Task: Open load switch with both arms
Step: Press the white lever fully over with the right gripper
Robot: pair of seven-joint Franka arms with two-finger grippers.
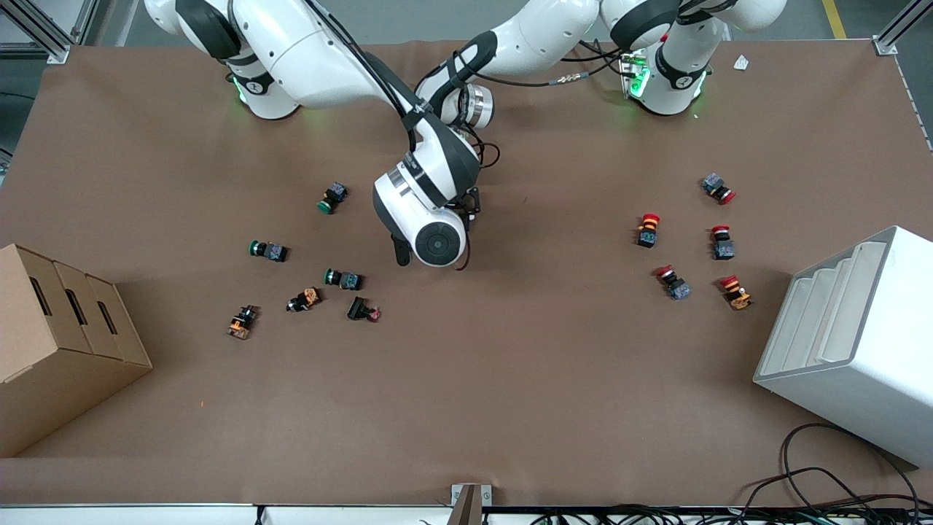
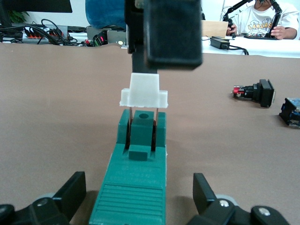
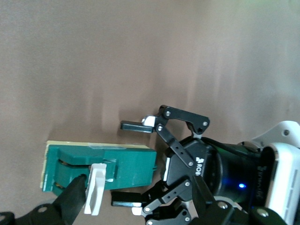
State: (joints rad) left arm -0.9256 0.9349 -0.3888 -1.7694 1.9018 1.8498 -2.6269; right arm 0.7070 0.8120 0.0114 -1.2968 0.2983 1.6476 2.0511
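The load switch (image 2: 136, 187) is a dark green block lying on the brown table, with its white toggle (image 2: 144, 92) standing up above it. My left gripper (image 2: 138, 192) is open, one finger on each side of the block's end and neither touching it. My right gripper (image 3: 140, 187) is over the block and open along its length. One of its fingers (image 3: 75, 197) rests against the toggle (image 3: 96, 187), on the side away from my left gripper (image 3: 119, 164). In the front view the right arm's hand (image 1: 437, 226) hides the switch at mid table.
Green, orange and black push-buttons (image 1: 342, 278) lie toward the right arm's end. Several red-capped ones (image 1: 647, 230) lie toward the left arm's end. A cardboard box (image 1: 58, 343) and a white bin (image 1: 853, 335) stand at the table's two ends.
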